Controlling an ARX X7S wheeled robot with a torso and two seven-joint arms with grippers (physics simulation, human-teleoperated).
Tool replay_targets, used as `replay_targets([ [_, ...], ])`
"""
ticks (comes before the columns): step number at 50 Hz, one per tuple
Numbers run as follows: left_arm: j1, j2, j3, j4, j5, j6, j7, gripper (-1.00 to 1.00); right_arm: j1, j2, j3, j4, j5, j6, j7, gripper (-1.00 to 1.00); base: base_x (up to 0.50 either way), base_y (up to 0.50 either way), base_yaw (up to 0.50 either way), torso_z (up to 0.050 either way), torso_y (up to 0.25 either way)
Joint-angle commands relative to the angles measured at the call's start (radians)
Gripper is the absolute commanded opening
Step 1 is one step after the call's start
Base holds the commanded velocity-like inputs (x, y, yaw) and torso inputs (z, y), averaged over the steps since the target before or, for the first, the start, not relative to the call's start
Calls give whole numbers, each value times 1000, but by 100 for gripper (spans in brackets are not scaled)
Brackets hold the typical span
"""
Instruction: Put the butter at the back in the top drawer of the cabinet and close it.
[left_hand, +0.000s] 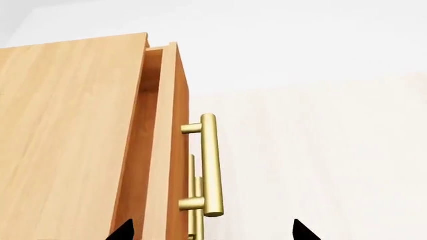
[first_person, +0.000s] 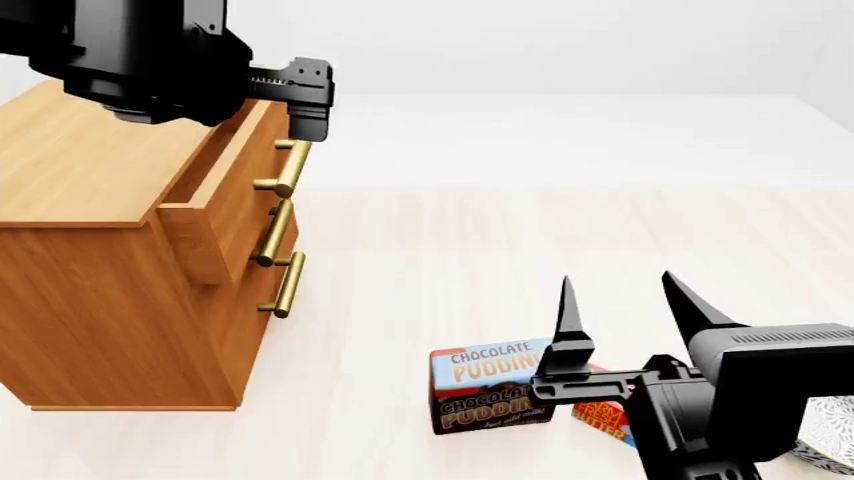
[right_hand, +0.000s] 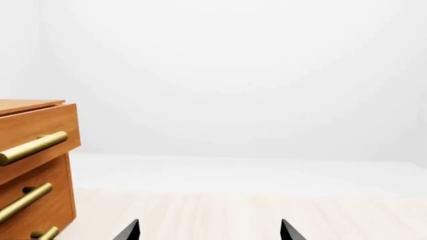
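The light-brown cabinet (first_person: 94, 290) stands at the left. Its top drawer (first_person: 230, 195) is pulled part way out; its inside is hidden. My left gripper (first_person: 314, 100) is open and empty, just above the drawer's brass handle (first_person: 284, 170). In the left wrist view the handle (left_hand: 210, 165) lies ahead between the spread tips of the left gripper (left_hand: 212, 235). The butter (first_person: 603, 420), an orange-red box, lies on the floor, mostly hidden behind my right arm. My right gripper (first_person: 627, 300) is open and empty above it. The right wrist view shows the right gripper (right_hand: 210, 232) and the top drawer (right_hand: 40, 125).
A blue-and-brown chocolate pudding box (first_person: 487, 385) lies on the floor just left of the butter. A grey patterned thing (first_person: 827, 435) shows at the lower right edge. Two lower drawers with brass handles (first_person: 283, 285) are shut. Pale floor stretches between cabinet and boxes.
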Motion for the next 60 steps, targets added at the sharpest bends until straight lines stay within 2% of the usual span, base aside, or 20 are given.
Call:
replay_targets([
  [1, 20, 14, 10, -37, 18, -6, 13, 100, 0, 7, -7, 4, 4, -9, 8, 100, 0, 0, 0, 0, 0],
  [26, 60, 44, 23, -111, 46, -17, 54, 100, -6, 22, -16, 15, 12, -31, 20, 100, 0, 0, 0, 0, 0],
  [60, 102, 150, 72, -345, 65, -133, 164, 100, -12, 41, -24, 26, 25, -57, 33, 100, 0, 0, 0, 0, 0],
])
